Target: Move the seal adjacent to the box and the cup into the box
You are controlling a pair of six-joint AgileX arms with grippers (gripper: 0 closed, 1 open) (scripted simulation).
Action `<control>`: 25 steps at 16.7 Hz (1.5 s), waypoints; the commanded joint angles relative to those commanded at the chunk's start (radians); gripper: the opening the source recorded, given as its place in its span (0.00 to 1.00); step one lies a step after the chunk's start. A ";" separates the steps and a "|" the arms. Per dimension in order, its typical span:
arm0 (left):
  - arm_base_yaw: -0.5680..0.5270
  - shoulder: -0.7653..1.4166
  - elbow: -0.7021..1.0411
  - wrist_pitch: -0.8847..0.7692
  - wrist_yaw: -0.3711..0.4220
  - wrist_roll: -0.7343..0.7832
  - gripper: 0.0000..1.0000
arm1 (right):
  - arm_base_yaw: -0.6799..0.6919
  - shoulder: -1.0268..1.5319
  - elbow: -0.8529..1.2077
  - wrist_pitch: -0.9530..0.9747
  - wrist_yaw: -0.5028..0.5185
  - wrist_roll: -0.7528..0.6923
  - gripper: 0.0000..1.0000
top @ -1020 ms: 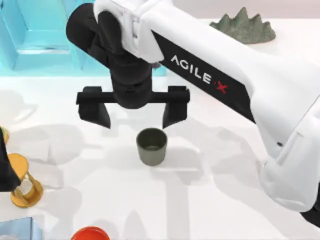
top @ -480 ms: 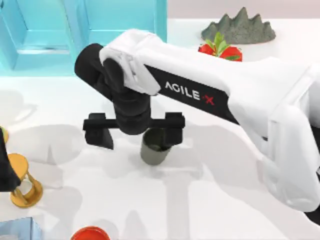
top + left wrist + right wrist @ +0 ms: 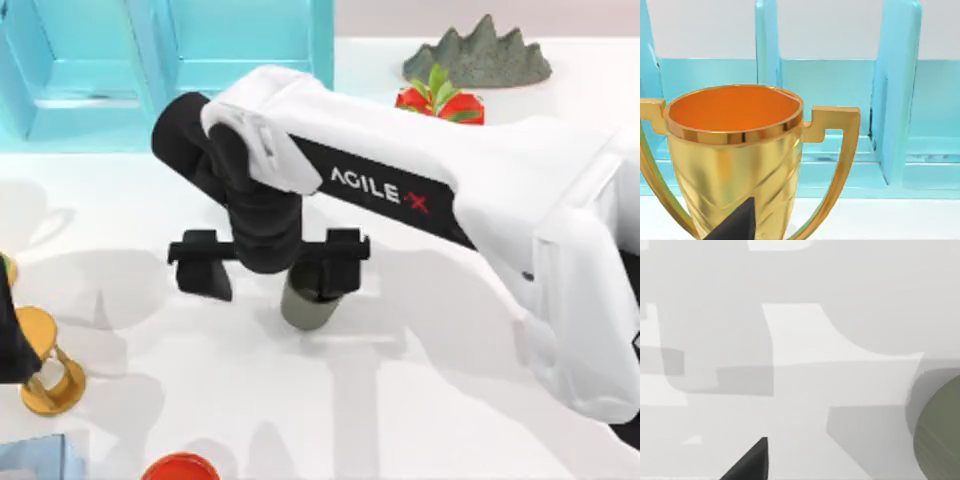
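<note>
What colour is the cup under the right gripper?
Dark grey-green, plain; the cup shows best in the top view.

From above, the right arm's gripper covers part of the cup's (image 3: 303,308) rim and mouth, leaving its lower wall showing. The red-orange round thing (image 3: 180,467) and a glassy blue block (image 3: 35,458) are cut off by the frame's bottom edge. The right wrist view clips the cup (image 3: 940,430) at lower right.

The plain white table (image 3: 420,400) carries a small dark grey-green straight-sided cup (image 3: 303,308) near its middle. Left of the cup stands a golden hourglass-shaped stand (image 3: 47,362); behind the cup, a turquoise open box (image 3: 170,70) and a grey-green mountain-shaped ornament (image 3: 485,52).
</note>
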 joint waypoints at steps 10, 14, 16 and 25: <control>0.000 0.000 0.000 0.000 0.000 0.000 1.00 | 0.000 0.000 0.000 0.000 0.000 0.000 0.02; 0.000 0.000 0.000 0.000 0.000 0.000 1.00 | 0.000 0.000 0.000 0.000 0.000 0.000 0.00; 0.000 0.000 0.000 0.000 0.000 0.000 1.00 | 0.000 0.000 0.000 0.000 0.000 0.000 0.00; 0.000 0.000 0.000 0.000 0.000 0.000 1.00 | -0.065 -0.171 -0.115 -0.042 -0.007 -0.066 0.00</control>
